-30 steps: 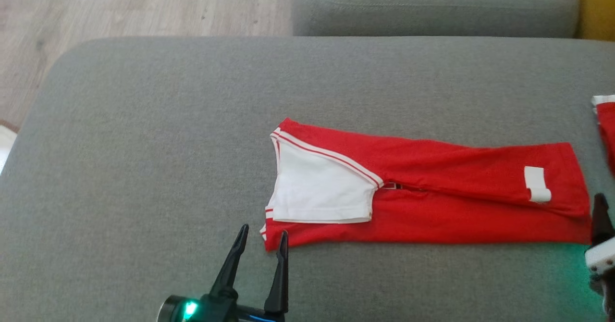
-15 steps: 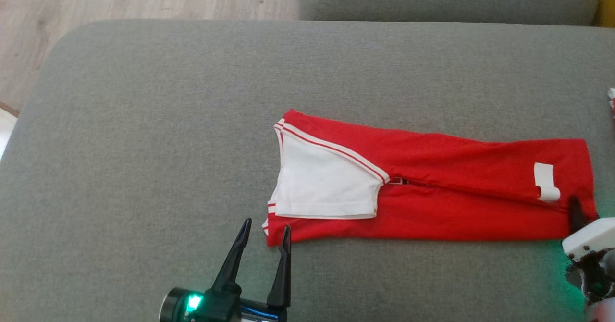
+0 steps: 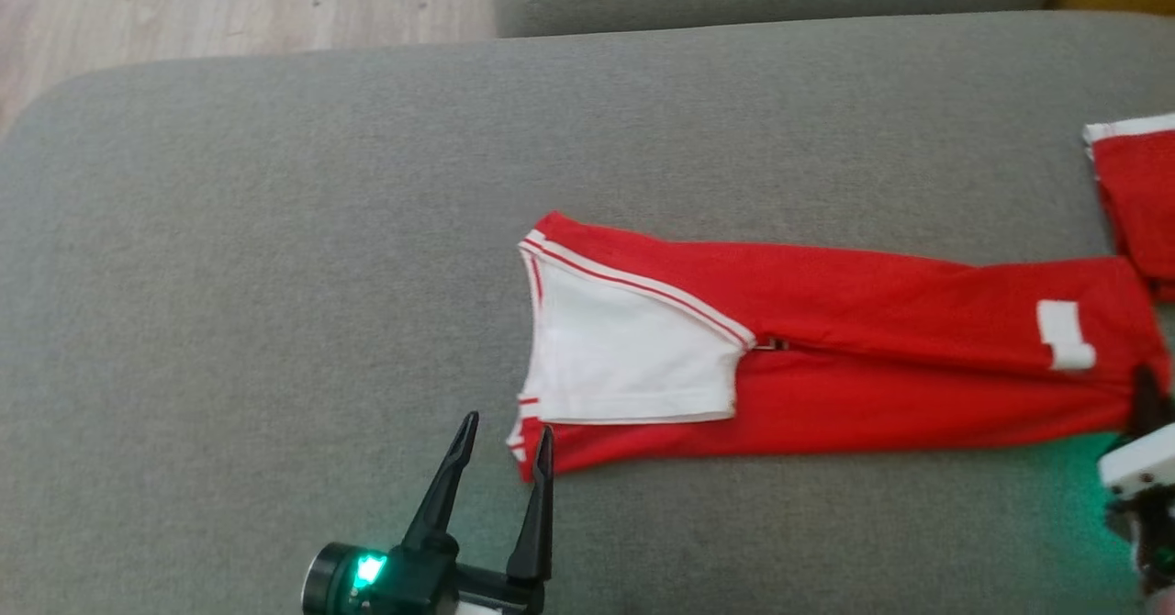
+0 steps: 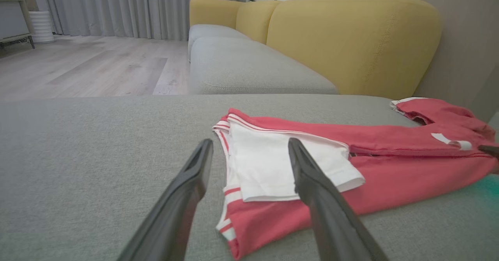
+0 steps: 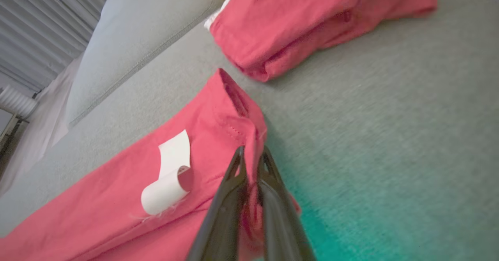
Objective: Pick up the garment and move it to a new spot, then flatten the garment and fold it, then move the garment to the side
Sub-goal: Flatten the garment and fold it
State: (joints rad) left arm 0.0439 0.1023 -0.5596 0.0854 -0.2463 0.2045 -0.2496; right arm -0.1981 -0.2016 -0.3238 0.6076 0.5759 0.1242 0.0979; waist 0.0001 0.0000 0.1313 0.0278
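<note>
Layout for the coming fold: the long red-and-white fabric garment (image 3: 872, 385) lies as a narrow strip on the grey upholstered sofa cushion (image 3: 275, 275). Its long axis runs across the head view from your left to your right. Each arm stands at its own end of the strip.

The left gripper (image 3: 508, 424) sits at the near left corner, by the white-striped trim. Its fingers are spread wide and hold nothing. In the left wrist view that corner lies low between the two fingers (image 4: 195, 175). The right-hand fingertip overlaps the hem, but you cannot tell whether it touches.

The right gripper (image 5: 252, 152) is at the near right corner, just beside the curled white label (image 5: 167, 175). Its fingers are pinched tight together with a ridge of red cloth caught between them.

A second red cloth bundle with white edging (image 5: 312, 23) lies just beyond that right end. Whether it joins the strip is unclear.

Judged from this, your left side has yet to take its corner, which lies directly ahead of the open fingers.
</note>
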